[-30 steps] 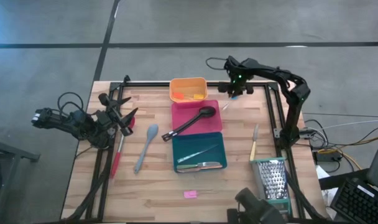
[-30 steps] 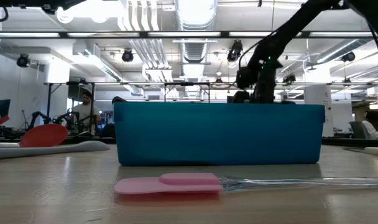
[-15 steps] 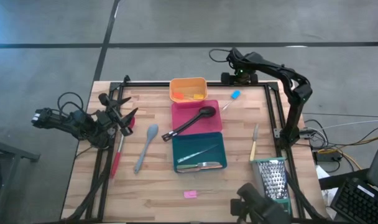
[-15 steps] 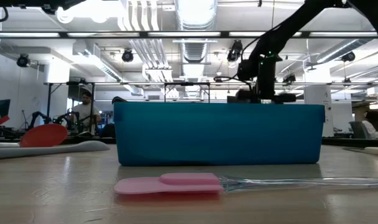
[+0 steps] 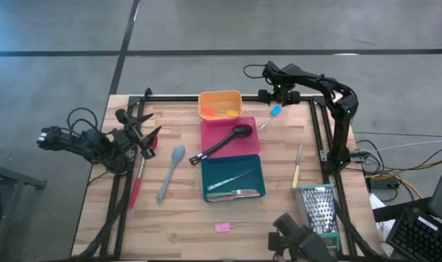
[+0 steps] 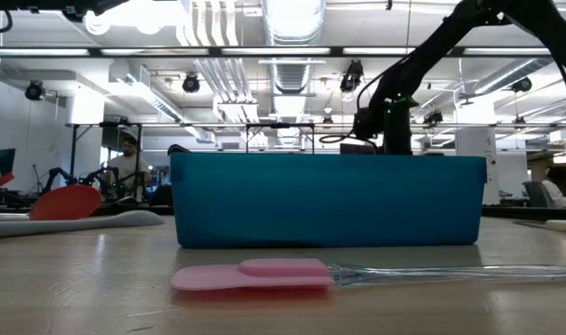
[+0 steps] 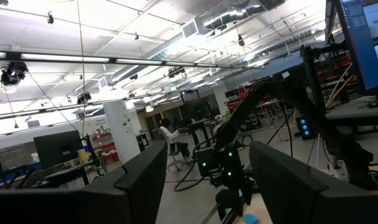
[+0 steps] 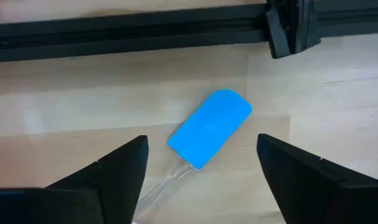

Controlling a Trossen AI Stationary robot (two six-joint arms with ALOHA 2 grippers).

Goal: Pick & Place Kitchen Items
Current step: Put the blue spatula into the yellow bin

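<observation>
**Blue spatula lies free under the right gripper**

The right gripper (image 8: pixel 198 177) hangs over the far right part of the table (image 5: pixel 279 218). Its fingers are wide apart and hold nothing. Right below them lies the blue spatula (image 8: pixel 209 129), flat on the wood, with its clear handle running off toward the pink tray (image 5: pixel 246 145). It sits beside the orange tray (image 5: pixel 219 97), not in any tray.

The left gripper (image 5: pixel 139 136) waits at the left edge of the table, open and empty.

Other things are already in trays. A black spoon (image 5: pixel 224 142) rests in the pink tray. Knife-like utensils (image 5: pixel 232 193) lie in the teal tray (image 5: pixel 259 175). Small pieces sit in the orange tray. Loose on the wood are the grey spoon (image 5: pixel 170 171), the red spatula (image 5: pixel 139 178), the knife (image 5: pixel 296 169) and a pink piece (image 5: pixel 222 227).

I think the step in hand is the blue spatula. It looks like a pick about to start, or a drop just done. I cannot tell which. For a pick, the right gripper needs to go down, line its fingers up on both sides of the blue head, close on it, and lift it to a tray.
</observation>
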